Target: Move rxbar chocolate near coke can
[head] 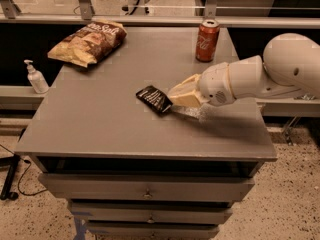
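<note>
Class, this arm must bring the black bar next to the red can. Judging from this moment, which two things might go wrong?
1. The gripper is low at the right end of the rxbar chocolate. The flat wrapper may slide or spin out of the grip.
2. The coke can stands upright near the far edge of the table. A fast approach with the bar might tip it.

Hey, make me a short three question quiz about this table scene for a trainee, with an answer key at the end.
1. True or false: the rxbar chocolate is held by the gripper, apart from the coke can.
2. The gripper is: A) touching the coke can; B) low at the rxbar chocolate's right end; C) off the table's left edge.
3. What lies at the table's far left corner?
Key: 1 true; 2 B; 3 the chip bag.
</note>
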Controlling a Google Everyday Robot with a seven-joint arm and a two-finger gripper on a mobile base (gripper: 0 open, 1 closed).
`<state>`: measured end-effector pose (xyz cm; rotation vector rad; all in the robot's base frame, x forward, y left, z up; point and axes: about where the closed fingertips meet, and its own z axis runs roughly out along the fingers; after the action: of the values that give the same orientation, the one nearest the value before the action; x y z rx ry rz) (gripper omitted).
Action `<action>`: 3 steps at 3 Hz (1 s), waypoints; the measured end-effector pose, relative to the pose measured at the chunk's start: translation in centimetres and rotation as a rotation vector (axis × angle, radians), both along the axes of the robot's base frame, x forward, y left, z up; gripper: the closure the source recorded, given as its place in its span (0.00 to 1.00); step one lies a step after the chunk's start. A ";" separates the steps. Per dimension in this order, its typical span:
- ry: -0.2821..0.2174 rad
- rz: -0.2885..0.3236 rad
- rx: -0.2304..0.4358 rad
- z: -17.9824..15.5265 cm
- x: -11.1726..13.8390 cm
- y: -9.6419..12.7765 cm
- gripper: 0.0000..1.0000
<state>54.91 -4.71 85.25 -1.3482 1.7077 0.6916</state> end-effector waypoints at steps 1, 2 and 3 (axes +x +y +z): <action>-0.046 -0.054 -0.064 1.4 3.1 -3.6 1.00; -0.081 -0.143 -0.138 2.5 7.2 -8.5 1.00; -0.095 -0.243 -0.196 3.2 11.2 -13.2 1.00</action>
<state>66.12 -17.94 88.42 -1.2542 1.8595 0.3252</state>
